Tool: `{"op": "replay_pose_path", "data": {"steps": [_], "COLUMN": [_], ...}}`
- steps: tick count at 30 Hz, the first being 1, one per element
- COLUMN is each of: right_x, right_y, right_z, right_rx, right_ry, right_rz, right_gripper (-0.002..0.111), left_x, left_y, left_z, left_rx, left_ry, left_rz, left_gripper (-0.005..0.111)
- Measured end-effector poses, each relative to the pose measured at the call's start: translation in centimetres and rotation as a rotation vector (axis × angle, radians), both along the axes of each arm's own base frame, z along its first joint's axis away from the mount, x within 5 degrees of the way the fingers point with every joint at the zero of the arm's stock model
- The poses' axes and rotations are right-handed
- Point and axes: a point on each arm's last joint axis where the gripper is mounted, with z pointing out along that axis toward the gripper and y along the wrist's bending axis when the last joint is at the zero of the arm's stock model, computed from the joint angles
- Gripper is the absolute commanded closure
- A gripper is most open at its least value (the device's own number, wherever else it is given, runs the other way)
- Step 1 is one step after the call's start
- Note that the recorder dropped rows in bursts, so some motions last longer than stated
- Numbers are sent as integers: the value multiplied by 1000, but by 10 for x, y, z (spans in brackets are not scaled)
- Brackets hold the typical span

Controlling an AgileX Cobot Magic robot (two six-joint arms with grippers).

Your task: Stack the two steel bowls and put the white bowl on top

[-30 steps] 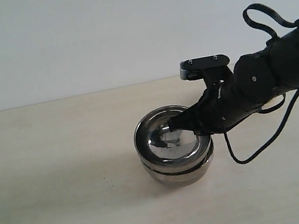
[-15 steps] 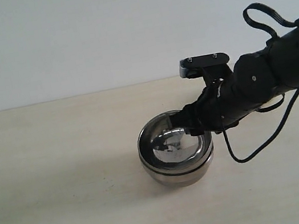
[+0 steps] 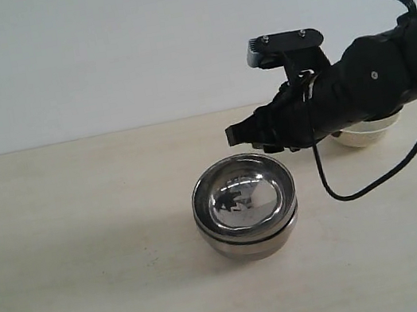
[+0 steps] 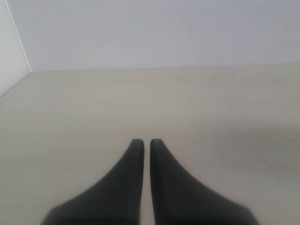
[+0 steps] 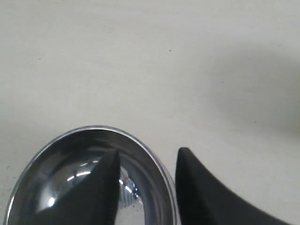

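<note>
The two steel bowls point(image 3: 246, 212) sit nested one inside the other near the middle of the table; the upper bowl's shiny inside point(image 5: 89, 187) fills the low part of the right wrist view. My right gripper point(image 3: 239, 136) hovers open just above and behind the stack's far rim, holding nothing. In the right wrist view its fingertips point(image 5: 148, 157) straddle the rim from above. The white bowl point(image 3: 366, 131) stands at the right, mostly hidden behind my right arm. My left gripper point(image 4: 143, 141) is shut and empty over bare table, outside the exterior view.
A black cable point(image 3: 359, 186) loops from the right arm down over the table beside the stack. The pale wooden tabletop point(image 3: 76, 228) meets a plain white wall point(image 3: 94, 55) at the back.
My right gripper let go of the upper steel bowl's rim, opened, and rose straight up. The upper bowl settled level into the lower one. The white bowl has come into sight behind the arm.
</note>
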Motion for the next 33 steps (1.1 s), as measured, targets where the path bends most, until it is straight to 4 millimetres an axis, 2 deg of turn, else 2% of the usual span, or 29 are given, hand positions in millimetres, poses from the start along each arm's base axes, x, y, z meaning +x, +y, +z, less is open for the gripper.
{"op": "replay_pose_path", "data": {"steps": [1,10,20,26,30,33], "right_x": [0,0,0,3,2,1], "right_y": [0,1,0,2,2,1], "right_z": [0,-19,-20,-36,-33,-24], "right_rx": [-4,-59,-81,-99,-96,-84], "right_ry": [6,75,71,102,97,72], "right_rz": [2,24,43,44,44,43], "right_gripper": [108,108,108,108,108,108], "left_x": [0,0,0,0,0,0], "left_y": [0,0,0,0,0,0], "left_z": [0,0,0,0,0,0], "left_rx": [0,0,0,0,0,0], "left_ry": [0,0,0,0,0,0], "left_rz": [0,0,0,0,0,0], "left_gripper": [103,103,103,103,103,103]}}
